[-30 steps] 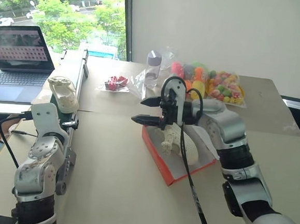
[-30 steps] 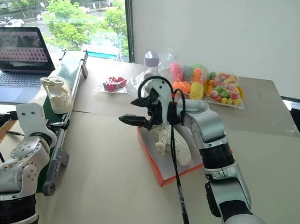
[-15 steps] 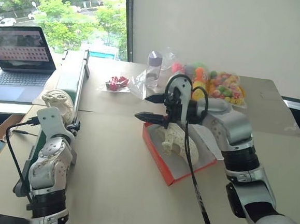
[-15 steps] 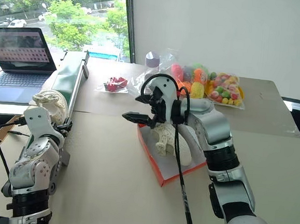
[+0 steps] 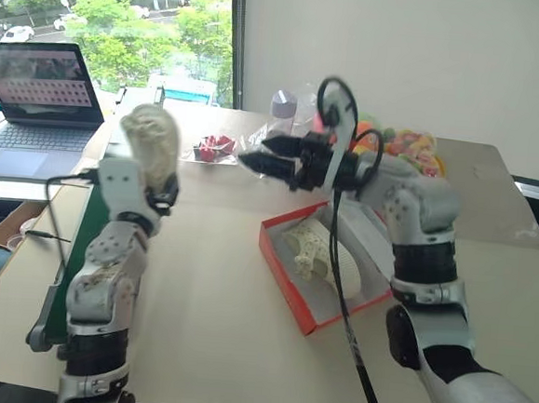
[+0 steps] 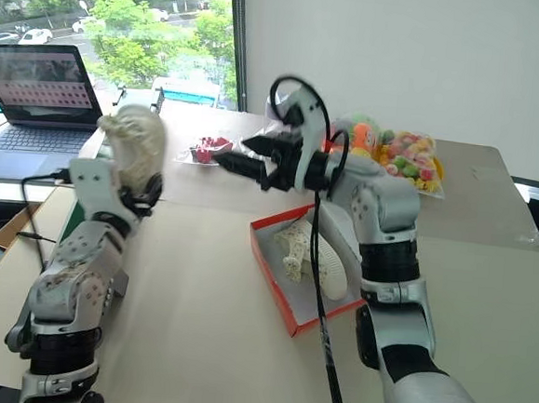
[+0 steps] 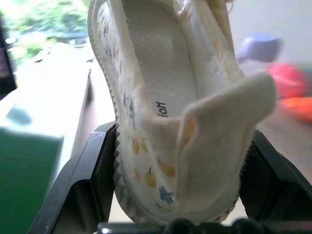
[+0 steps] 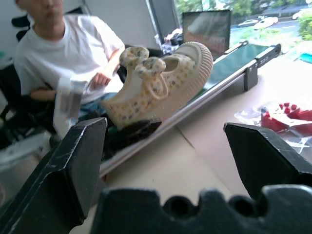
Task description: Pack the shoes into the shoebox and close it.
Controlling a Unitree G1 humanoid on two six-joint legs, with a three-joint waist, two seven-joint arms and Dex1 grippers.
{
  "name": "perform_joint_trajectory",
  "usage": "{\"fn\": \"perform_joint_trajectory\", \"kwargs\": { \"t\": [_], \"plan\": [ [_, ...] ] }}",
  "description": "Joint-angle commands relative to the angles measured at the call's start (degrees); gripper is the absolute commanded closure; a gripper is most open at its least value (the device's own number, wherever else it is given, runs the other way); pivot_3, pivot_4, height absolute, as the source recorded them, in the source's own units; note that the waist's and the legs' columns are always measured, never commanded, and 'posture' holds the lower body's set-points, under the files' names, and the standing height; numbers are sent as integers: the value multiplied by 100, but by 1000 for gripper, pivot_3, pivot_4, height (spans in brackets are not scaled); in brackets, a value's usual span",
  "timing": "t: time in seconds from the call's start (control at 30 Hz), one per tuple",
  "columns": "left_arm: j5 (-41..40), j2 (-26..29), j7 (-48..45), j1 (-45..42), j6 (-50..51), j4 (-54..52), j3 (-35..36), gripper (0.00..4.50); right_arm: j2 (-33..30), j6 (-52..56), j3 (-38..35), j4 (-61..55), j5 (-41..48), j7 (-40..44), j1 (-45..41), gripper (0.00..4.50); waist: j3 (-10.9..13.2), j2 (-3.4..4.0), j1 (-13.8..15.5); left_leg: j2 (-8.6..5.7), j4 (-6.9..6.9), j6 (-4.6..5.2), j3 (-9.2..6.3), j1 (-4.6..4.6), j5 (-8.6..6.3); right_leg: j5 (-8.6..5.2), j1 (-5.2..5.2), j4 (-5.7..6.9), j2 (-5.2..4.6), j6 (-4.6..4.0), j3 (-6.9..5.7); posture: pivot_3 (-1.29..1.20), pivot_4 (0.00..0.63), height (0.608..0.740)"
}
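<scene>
My left gripper (image 7: 170, 214) is clamped on the heel of one cream shoe (image 5: 150, 136), raised off the green tray (image 5: 78, 242) so it can go to the shoebox (image 5: 286, 291). That box lies open with the other shoe (image 5: 314, 252) inside. My right gripper (image 5: 259, 154) hangs spread and empty above the table, leaving the box unobstructed.

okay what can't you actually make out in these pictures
- Box lid: head views, the right arm covers it.
- Shoe in the box: its far end sits behind that arm's cable.
- Held shoe: left wrist view, toe cut off by the edge.
- Snack bags: contents too small.
</scene>
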Motion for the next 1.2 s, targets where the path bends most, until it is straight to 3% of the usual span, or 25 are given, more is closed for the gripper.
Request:
{"fn": "perform_joint_trajectory", "kwargs": {
  "t": [0.03,0.1,0.53,1.2],
  "plan": [
    [-192,-155,-154,-284,2,-334,-177,1572,62,466,-875,376,531,-709,-289,0,0,0,-7,1,-1,3,0,0,-1,0,0,-4,2,1,0,0,150,740],
    [-296,-224,-298,-471,117,-374,-389,1572,104,586,-1186,486,764,-966,-402,0,1,1,-50,4,-2,53,1,0,22,-1,0,-4,8,2,-2,0,150,740],
    [-868,-572,-658,-838,732,-525,-757,1572,115,745,-1443,181,1169,-1669,-225,0,2,3,-106,0,11,59,-4,-2,27,-29,0,17,14,51,6,0,150,740],
    [-1165,-509,-585,-962,1155,-915,-529,1572,-253,530,-703,435,749,-1290,230,0,2,4,-102,-2,13,60,-6,-2,27,-28,2,15,15,53,11,0,150,740]
  ]
}}
